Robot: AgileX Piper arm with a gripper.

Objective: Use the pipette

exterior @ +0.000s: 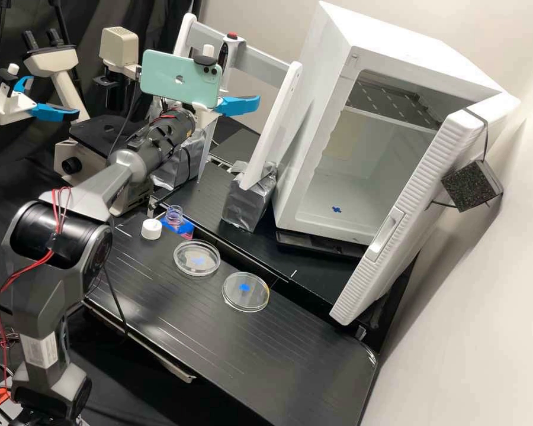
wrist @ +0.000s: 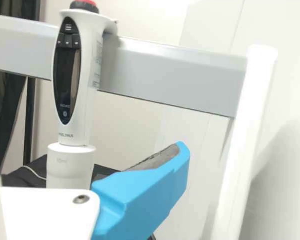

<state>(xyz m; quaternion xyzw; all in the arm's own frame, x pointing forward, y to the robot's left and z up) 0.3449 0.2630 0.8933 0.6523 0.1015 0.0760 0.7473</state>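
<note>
Findings are placed relative to the pipette stand [exterior: 285, 118], which has white uprights and a grey crossbar [wrist: 170, 75].

The pipette [wrist: 65, 135] hangs upright on the stand's crossbar, its red-topped end uppermost and its dark display facing my side.

My tool [exterior: 236, 106] is in front of the stand, between its uprights and below the crossbar. I find it open: in the wrist view a blue finger [wrist: 145, 197] has its grey pad [wrist: 162, 157] bare, near the pipette but apart from it. A mint-green phone [exterior: 177, 77] is mounted at my wrist.

The stand's near upright ends in a base wrapped in silver tape [exterior: 249, 204]. To the right of the stand, in the high view, is a white cabinet [exterior: 331, 65] with its door [exterior: 408, 201] standing open.

On the black worktop [exterior: 314, 367] in front of the stand are two clear round dishes, one [exterior: 186, 265] nearer the uncapped bottle [exterior: 174, 218] and the other [exterior: 234, 299] farther from it. The white cap [exterior: 151, 229] lies just beside the bottle. To the left of the stand is a microscope [exterior: 65, 62].
</note>
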